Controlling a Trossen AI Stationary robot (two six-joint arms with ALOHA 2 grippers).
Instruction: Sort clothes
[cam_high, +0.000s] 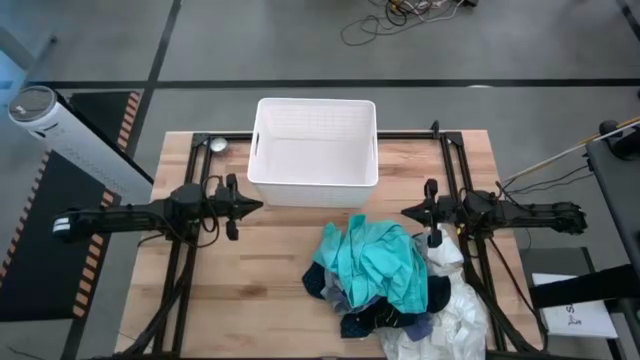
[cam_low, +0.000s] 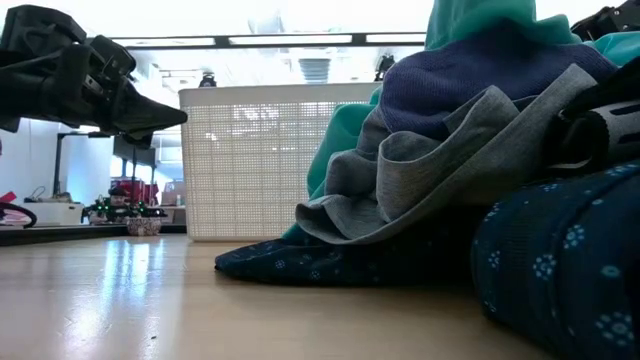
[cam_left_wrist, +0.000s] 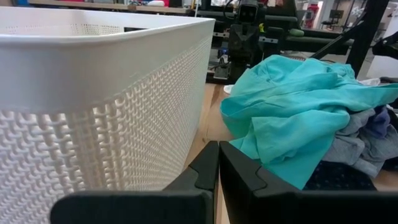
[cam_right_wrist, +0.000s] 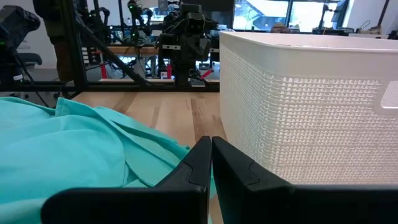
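Note:
A pile of clothes lies on the table's near right part: a teal garment (cam_high: 375, 262) on top, grey (cam_low: 440, 170) and purple (cam_low: 470, 80) pieces, dark blue patterned fabric (cam_low: 330, 262) at the bottom, white pieces (cam_high: 455, 310) at the near right. My left gripper (cam_high: 258, 207) is shut and empty, left of the pile, near the white basket's (cam_high: 315, 150) near left corner. My right gripper (cam_high: 405, 212) is shut and empty, just beyond the pile's far right part. The teal garment also shows in the left wrist view (cam_left_wrist: 292, 112) and the right wrist view (cam_right_wrist: 68, 149).
The white slatted basket stands at the table's far middle, its inside bare; it shows close in both wrist views (cam_left_wrist: 93, 93) (cam_right_wrist: 311, 106). Bare wood (cam_high: 250, 290) lies left of the pile. A small round object (cam_high: 217, 145) sits at the far left by the frame.

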